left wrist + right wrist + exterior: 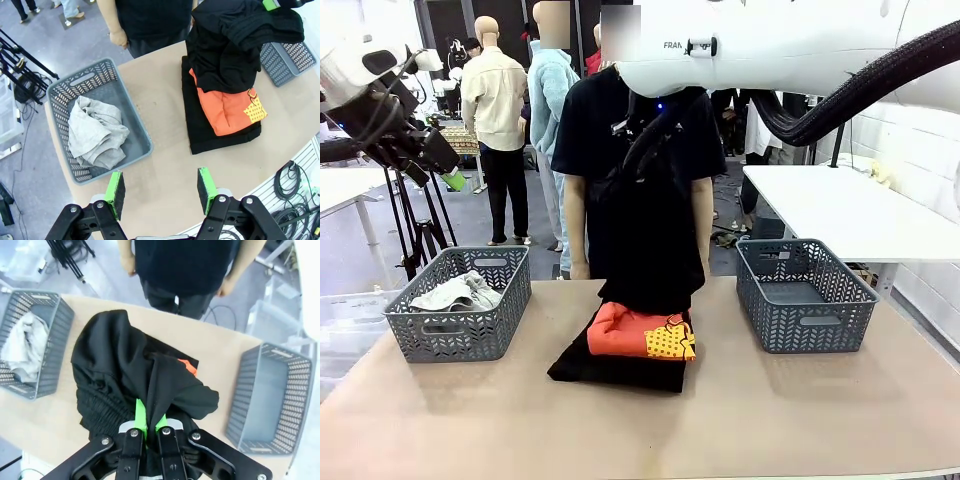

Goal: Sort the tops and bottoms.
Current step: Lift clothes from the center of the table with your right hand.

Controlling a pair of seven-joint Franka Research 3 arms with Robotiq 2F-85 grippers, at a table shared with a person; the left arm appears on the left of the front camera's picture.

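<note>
- The right pincer (149,416), at the lower middle of its wrist view, is closed on a fold of a lifted black bottom (125,360); the cloth hangs bunched from the green pads, so the grip looks to be on one gathered edge only.
- The left pincer (160,192) stands wide open and holds nothing; in the front view it is raised at the upper left (438,165), probably to keep out of the way of the other arm.
- On the worktop (770,420), at the lower middle of the front view, lies the orange top (640,335) with its yellow dotted patch; it rests on a second black bottom (620,372), spread flat below it.
- The lifted garment (645,240) hangs just above this pile; I cannot tell if its lower hem touches the orange top.
- The left basket (460,335) holds the grey-white top (455,292), crumpled inside; this basket seems to be the one for tops.
- The right basket (805,322) has nothing in it; I judge the lifted bottom should go there, to the right of the frame.
- The risk is that the loose cloth drags the orange top along.
- A person (582,130) stands at the far edge, behind the hanging cloth, arms down.
</note>
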